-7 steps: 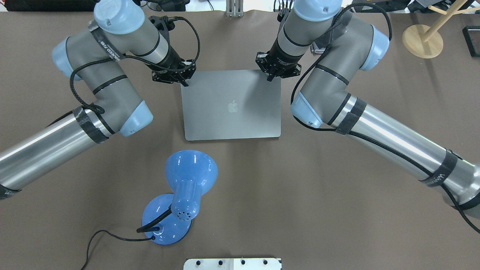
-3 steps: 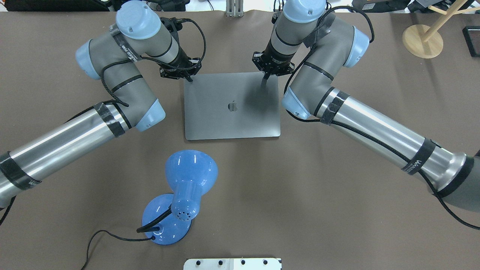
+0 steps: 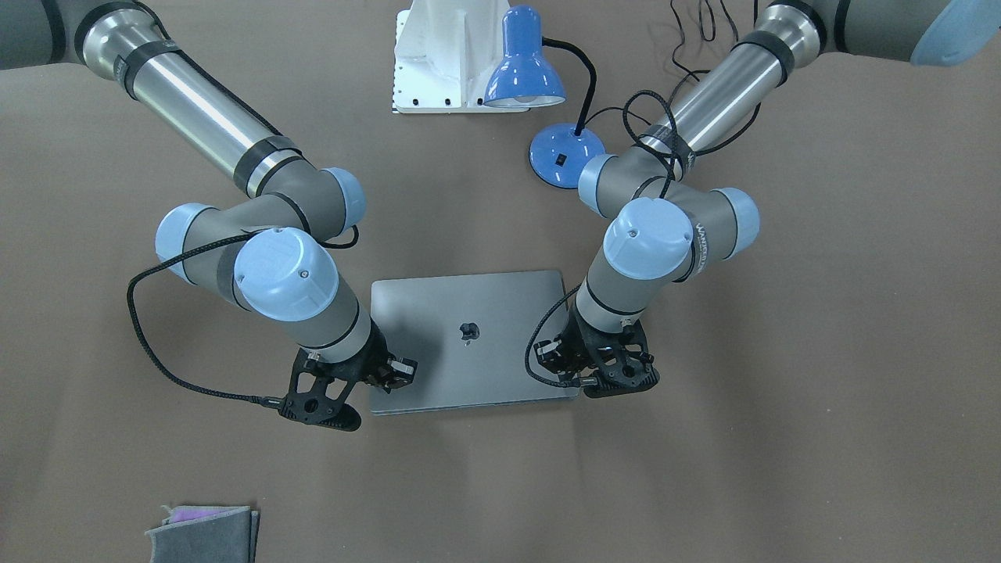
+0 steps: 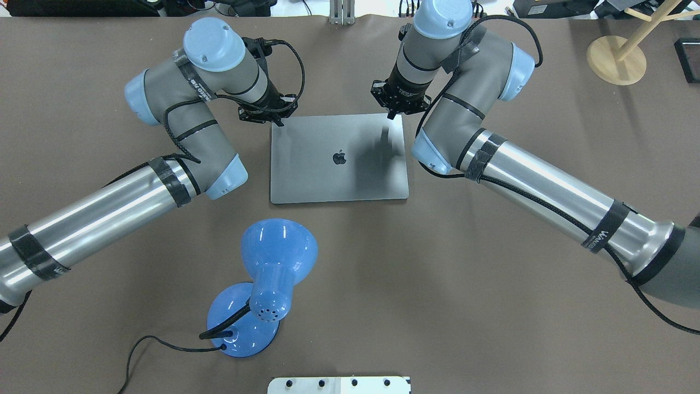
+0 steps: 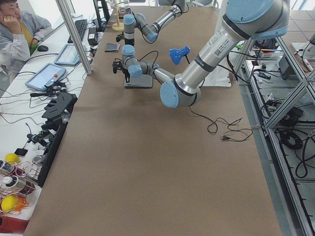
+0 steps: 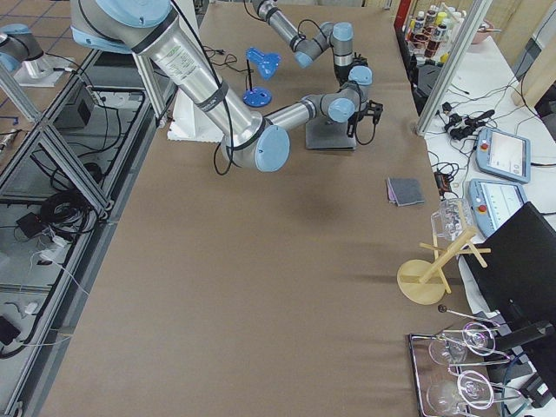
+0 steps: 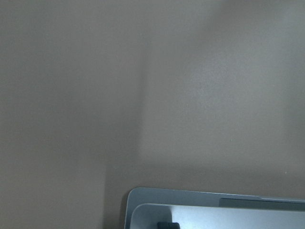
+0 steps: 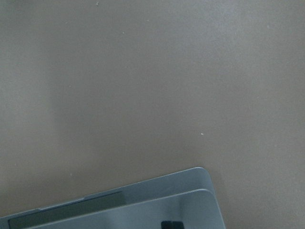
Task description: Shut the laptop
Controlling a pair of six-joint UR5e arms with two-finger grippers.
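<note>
Two grippers stand at the far edge of the slim space-grey metal laptop (image 4: 339, 158), one at each far corner. The laptop lies flat near the middle of the brown worktop (image 4: 492, 301), lid still slightly open above its base and apple logo facing up. Its far edge faces away from the robot.

1. Left gripper (image 4: 280, 122): fingers drawn together, holding nothing. The tip points down at the lid's far left corner. The left wrist-mounted view shows a dark fingertip (image 7: 167, 224) on the lid, with the rounded corner of the base just outside the lid's corner.
2. Right gripper (image 4: 391, 115): fingers likewise together and holding nothing. The tip points down at the far edge, close to the far right corner. The right wrist-mounted view shows a dark fingertip (image 8: 171, 224) on the lid, again with the base corner showing beyond it.
3. Lid seating: both wrist-mounted views show the lid edge set slightly inside the base edge. A thin gap remains between them.

Other items: a glossy blue desk lamp (image 4: 273, 273) stands between the laptop and the robot's base, apart from the laptop. A small folded grey cloth (image 3: 203, 532) lies near the operators' edge, well apart from the laptop.
</note>
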